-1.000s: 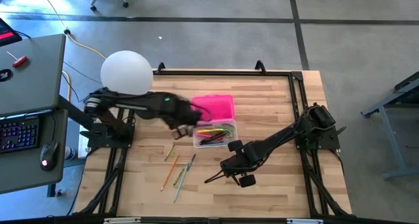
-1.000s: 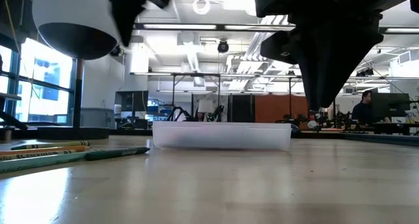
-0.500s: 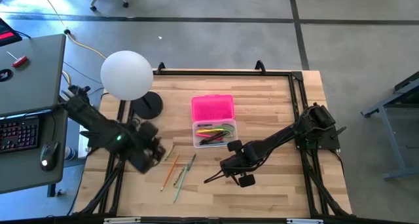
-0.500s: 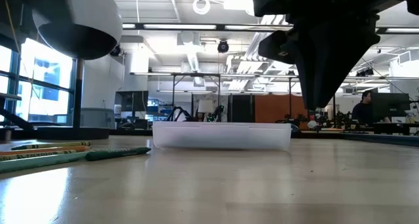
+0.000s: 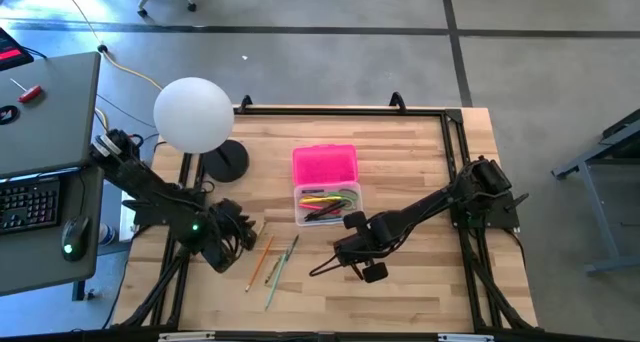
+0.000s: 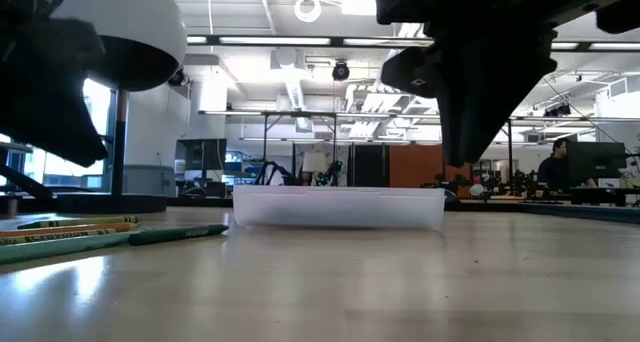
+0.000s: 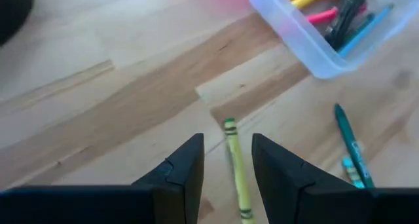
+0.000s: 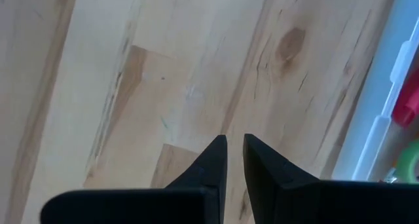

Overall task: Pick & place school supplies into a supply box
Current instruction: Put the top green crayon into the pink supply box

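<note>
The supply box (image 5: 327,204), clear plastic, stands open mid-table and holds several pens; its pink lid (image 5: 325,165) lies just beyond it. Several loose pencils (image 5: 270,260) lie flat on the wood to the box's near left. My left gripper (image 7: 226,160) is open and hovers slanting down over them, with a yellow-green pencil (image 7: 237,178) lying on the table between its fingers, untouched. My right gripper (image 8: 234,152) points down above bare wood near the box's near right corner. It is all but shut, with only a slit between its fingertips and nothing showing there.
A white globe lamp (image 5: 193,113) on a dark round base (image 5: 228,160) stands at the far left. A teal pencil (image 7: 350,145) lies beside the yellow-green one. A thin dark cable loop shows by my right gripper; it is part of the arm.
My left gripper has swung from beside the supply box toward the table's left and near edges, has sunk, and has rolled about its own axis. It is now over the loose pencils, as open as before. The pencils and the box have not moved.
</note>
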Motion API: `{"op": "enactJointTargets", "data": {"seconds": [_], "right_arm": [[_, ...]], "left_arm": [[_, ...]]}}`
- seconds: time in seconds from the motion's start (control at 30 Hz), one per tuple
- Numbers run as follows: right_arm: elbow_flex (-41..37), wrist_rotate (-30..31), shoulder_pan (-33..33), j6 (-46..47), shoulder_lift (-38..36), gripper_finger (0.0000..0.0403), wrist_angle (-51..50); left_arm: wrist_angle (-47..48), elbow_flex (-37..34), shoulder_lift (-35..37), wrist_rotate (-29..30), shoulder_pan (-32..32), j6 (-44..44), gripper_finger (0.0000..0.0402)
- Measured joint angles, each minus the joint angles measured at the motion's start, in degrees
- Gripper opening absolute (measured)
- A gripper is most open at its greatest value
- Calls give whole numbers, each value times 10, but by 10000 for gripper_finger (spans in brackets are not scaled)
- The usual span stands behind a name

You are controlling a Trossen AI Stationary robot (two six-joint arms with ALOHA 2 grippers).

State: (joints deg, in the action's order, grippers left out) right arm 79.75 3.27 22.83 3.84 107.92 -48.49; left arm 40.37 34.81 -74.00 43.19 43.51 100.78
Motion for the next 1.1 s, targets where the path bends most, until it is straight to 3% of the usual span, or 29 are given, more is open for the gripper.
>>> {"op": "enactJointTargets", "data": {"seconds": [0.27, 0.47, 1.1], "right_arm": [[0, -2, -9, -31, 0, 30, 4], [0, -4, -16, -60, 0, 30, 7], [0, -23, -59, -148, 0, 30, 25]], "left_arm": [[-100, -45, 0, 6, 0, -3, 159], [-149, -46, -13, 7, 0, -60, 159], [-204, -44, -151, 3, 1, -16, 159]]}}
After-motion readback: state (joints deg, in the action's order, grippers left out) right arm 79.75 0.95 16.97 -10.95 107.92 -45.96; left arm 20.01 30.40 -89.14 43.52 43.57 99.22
